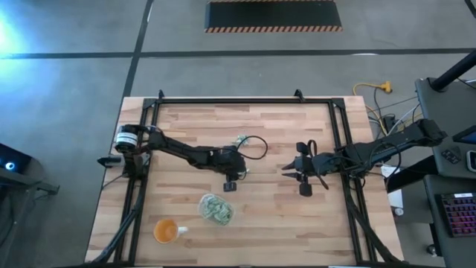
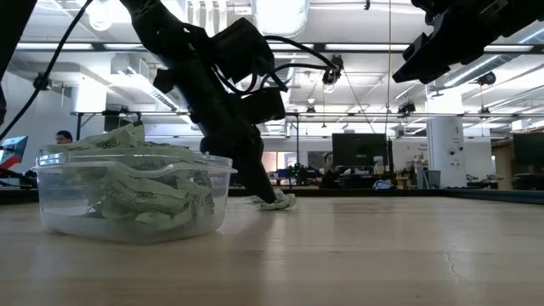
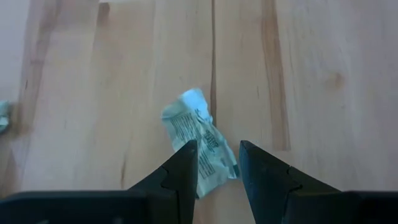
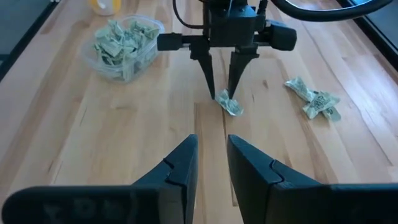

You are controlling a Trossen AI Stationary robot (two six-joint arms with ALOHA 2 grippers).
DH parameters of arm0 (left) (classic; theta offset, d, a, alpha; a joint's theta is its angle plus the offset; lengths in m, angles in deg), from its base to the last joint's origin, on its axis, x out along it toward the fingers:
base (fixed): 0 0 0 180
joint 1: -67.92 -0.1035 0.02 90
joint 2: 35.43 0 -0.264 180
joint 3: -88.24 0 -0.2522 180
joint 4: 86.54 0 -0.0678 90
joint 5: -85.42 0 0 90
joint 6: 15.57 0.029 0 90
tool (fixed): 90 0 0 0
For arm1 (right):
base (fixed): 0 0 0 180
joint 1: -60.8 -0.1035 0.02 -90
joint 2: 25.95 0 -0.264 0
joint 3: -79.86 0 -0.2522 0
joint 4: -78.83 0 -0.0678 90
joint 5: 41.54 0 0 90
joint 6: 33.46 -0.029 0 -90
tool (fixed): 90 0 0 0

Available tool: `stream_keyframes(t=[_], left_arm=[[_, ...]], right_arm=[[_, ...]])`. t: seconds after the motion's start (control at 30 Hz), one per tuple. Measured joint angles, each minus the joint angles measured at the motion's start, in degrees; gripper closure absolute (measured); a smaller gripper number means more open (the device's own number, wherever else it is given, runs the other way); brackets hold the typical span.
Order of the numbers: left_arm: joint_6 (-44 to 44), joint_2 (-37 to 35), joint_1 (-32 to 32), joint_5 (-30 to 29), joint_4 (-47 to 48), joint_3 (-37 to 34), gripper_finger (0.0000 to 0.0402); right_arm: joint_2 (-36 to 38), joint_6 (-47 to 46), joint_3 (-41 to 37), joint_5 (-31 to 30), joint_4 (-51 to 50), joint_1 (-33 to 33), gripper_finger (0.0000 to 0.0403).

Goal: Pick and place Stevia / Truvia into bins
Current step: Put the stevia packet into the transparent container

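A crumpled pale green and white Stevia packet (image 3: 198, 132) lies flat on the wooden table (image 1: 297, 216) near its middle. My left gripper (image 3: 217, 148) is low over it and open, one fingertip on each side of the packet's near end (image 4: 229, 106). Two more packets (image 4: 314, 99) lie farther toward the far edge. The clear bin (image 1: 216, 209), full of packets, stands near the front edge. My right gripper (image 4: 211, 142) hovers open above the table's right half with nothing between its fingers. My left gripper comes at the packet from above, slanting down, with its fingertips (image 3: 186, 155) astride the packet's near end (image 3: 211, 163). The packet lies flat on the table. Whether the fingertips touch it, I cannot tell.
An orange cup (image 1: 165, 231) stands at the front left, beside the bin. A black frame (image 1: 245, 100) runs around the table's edges. Bare wood lies between the two grippers and along the front right.
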Motion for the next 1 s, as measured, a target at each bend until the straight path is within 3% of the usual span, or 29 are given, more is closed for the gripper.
stream_keyframes(t=[0.6, 0.9, 1.0], left_arm=[[-1.46, 0.0, -0.02, 1.43, 0.92, -1.05, 0.0303], [-1.03, 0.0, -0.1, 1.33, 1.27, -1.05, 0.0392], [-1.0, 0.0, -0.22, 1.4, 1.29, -1.05, 0.0396]], right_arm=[[-0.04, 0.0, 0.0, -0.02, 0.11, 0.0, 0.0326], [-0.04, -0.02, -0.02, -0.02, 0.13, 0.0, 0.0326], [-0.04, -0.02, -0.02, -0.02, 0.13, 0.0, 0.0326]])
